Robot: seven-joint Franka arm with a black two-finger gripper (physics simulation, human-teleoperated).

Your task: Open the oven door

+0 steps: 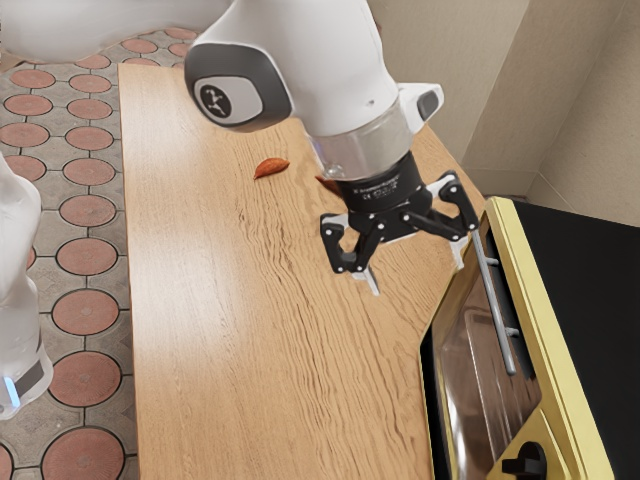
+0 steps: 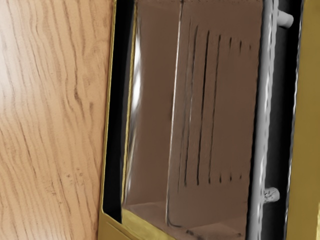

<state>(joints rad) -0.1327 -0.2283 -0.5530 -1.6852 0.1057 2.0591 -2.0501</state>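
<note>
My fingers stand wide apart, gripping nothing. The oven door's bar handle lies toward the exterior view's right, its long axis roughly crosswise to their spread; straddling it calls for shifting that way.

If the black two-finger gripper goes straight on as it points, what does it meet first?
Probably the brownish glass door of the yellow oven, though the grey bar handle looks close to the gripper and depth is unclear.
</note>
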